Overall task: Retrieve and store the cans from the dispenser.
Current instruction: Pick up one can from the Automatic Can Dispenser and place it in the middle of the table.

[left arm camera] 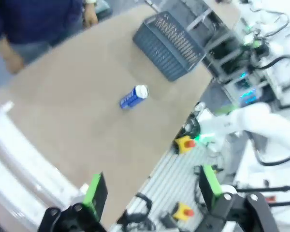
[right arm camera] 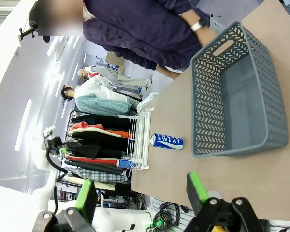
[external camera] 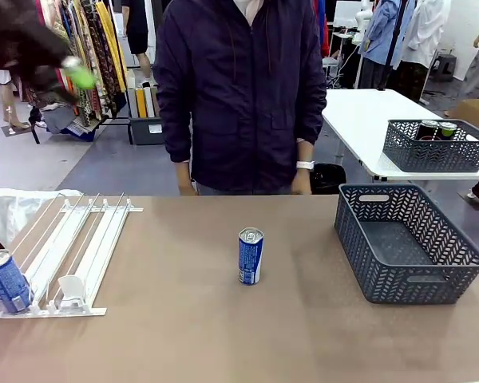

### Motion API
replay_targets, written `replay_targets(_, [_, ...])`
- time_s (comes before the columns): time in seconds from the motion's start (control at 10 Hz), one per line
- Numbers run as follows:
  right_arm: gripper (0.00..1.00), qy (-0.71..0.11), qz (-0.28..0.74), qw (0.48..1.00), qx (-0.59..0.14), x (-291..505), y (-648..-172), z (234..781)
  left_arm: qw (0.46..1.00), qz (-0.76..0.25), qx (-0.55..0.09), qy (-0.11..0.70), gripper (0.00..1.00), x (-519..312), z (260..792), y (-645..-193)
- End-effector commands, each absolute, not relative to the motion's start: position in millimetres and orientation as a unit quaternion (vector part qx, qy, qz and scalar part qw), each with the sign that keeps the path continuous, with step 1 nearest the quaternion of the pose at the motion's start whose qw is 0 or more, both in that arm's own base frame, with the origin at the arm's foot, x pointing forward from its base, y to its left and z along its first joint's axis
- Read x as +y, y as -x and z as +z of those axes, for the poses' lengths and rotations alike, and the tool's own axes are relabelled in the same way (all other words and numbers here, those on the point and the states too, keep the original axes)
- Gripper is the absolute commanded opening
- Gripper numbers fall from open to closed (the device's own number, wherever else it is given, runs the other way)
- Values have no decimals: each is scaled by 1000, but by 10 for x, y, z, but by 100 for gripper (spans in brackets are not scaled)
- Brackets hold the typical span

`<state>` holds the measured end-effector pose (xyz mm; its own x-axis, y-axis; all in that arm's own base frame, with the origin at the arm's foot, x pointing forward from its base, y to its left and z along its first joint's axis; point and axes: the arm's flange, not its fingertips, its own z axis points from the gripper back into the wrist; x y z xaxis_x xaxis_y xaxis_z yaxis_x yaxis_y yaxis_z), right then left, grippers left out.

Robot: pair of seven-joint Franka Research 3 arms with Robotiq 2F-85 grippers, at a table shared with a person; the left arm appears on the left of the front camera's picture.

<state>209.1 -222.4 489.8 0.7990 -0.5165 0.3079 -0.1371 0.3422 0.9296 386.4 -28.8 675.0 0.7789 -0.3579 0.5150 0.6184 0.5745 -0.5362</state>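
Broad brown flat counter (external camera: 168, 335), with a person in a dark jacket (external camera: 239, 88) standing at the far edge. On its right side, a deep grey plastic lattice basket (external camera: 419, 281), nothing inside. On its left side, a flat white wire-rail dispenser (external camera: 84, 243) with white plastic pusher blocks.

Left gripper (left arm camera: 152, 172) high above the counter, green pads spread fully apart, nothing between them. Right gripper (right arm camera: 140, 179) likewise wide apart and holding nothing, back from the counter's near edge, facing the basket.

Slim blue drink can (external camera: 251, 256) with white print and a silver top, upright and alone mid-counter, between dispenser and basket, well apart from both. Second blue can (external camera: 6, 281) of the same kind at the near end of the dispenser's leftmost lane, leaning slightly against the front stop.

Likely trouble: a tall, narrow, free-standing can, easily toppled by one finger touching ahead of the other, then free to roll toward the counter's edge. Also possible: the light rack dragged along by a slanted pull on the lane can, or the can's base caught on the front stop. Worth squaring the pads on the can's body before closing.
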Motion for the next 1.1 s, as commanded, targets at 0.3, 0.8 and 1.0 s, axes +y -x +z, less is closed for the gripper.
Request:
replay_targets(0.3, [100, -565, -112, 759, -304, -2236, -2106, 4926, 821, -45, -253, 511, 100, 1092, 5661, -2877])
replay_targets(0.8, [100, -565, -112, 759, -304, -2236, -2106, 4926, 827, -44, -234, 508, 100, 1277, 5566, -2796])
replay_targets(1.0, [100, -565, -112, 759, -304, -2236, -2106, 4926, 827, -44, -234, 508, 100, 1277, 5566, -2796])
